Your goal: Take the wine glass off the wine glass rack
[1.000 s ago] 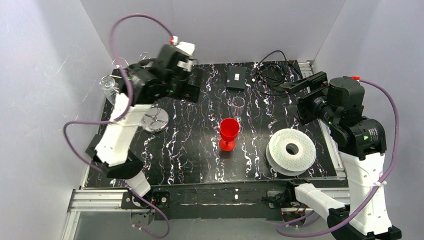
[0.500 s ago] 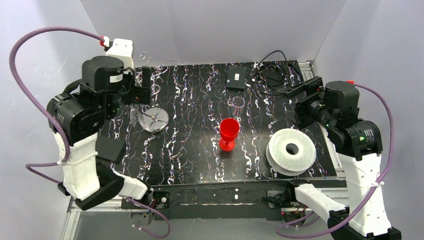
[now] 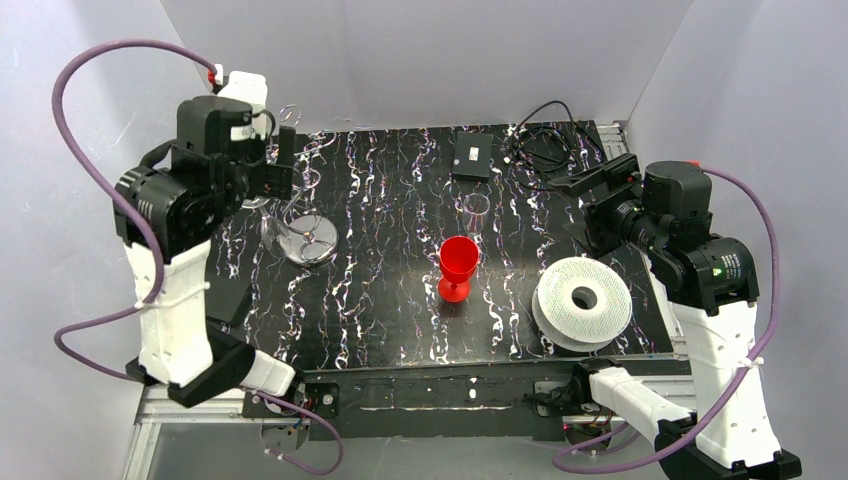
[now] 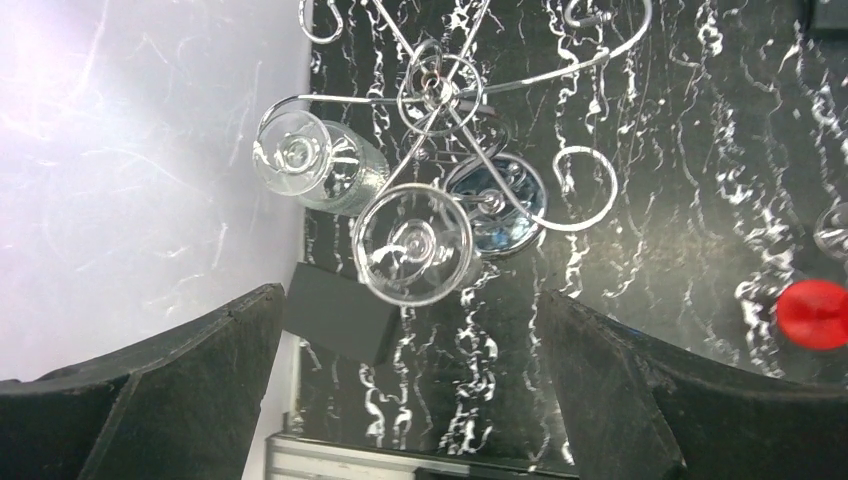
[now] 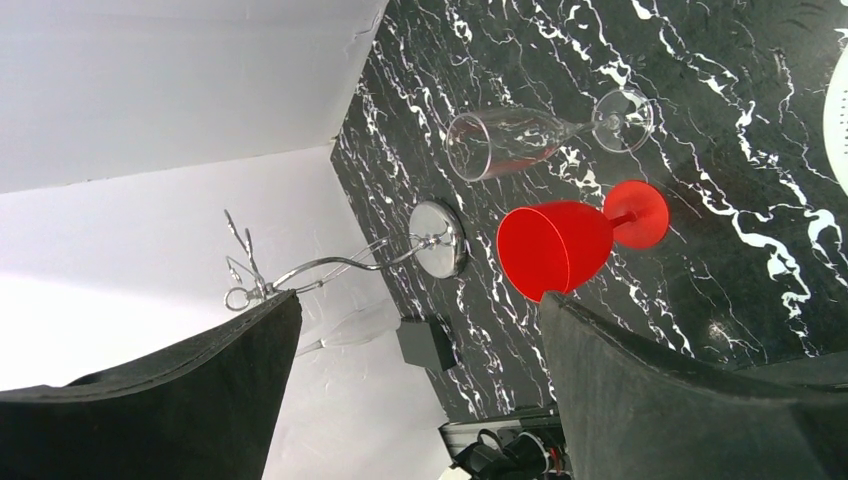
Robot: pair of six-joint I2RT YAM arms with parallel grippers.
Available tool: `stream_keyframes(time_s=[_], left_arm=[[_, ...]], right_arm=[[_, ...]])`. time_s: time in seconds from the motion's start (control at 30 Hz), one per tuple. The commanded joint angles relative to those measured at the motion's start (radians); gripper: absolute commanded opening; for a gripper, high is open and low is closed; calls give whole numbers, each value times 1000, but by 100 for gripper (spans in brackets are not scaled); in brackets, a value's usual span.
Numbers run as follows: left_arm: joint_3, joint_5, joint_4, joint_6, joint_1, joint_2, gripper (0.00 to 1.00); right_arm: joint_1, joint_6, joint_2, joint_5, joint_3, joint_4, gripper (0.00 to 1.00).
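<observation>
The wine glass rack, thin silver wire with curled hooks on a round shiny base, stands at the table's far left. Two clear wine glasses hang upside down from it in the left wrist view, one toward the wall and one nearer the camera. My left gripper hovers open above the rack, touching nothing. At the right, my right gripper is open and empty, facing the rack base from afar.
A red goblet stands mid-table, with a clear glass behind it. A white ridged spool lies at the right. A black box and cables are at the back; another black box sits by the left edge.
My left arm pulled back from its reach across the rack, rose, and now hangs over it at the left, still open. The right arm shifted only slightly.
</observation>
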Motion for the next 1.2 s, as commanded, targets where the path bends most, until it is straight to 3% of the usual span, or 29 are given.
stream_keyframes(time_s=[0.0,0.23,0.67,1.17], left_arm=[[53,165,-234,-80,130,51,98],[-46,336,-220,-144,281,54,98],[-173,258,-237,-161,331,52,98],[-186,185,-242,-200,367,129,93]], right_arm=[[-5,4,-3,-38,-7,44,96],[-5,-3,-8,-34,-12,37,96],[-5,-6,6,-62,-24,72,97],[-5,-8,36,-91,-14,103,97]])
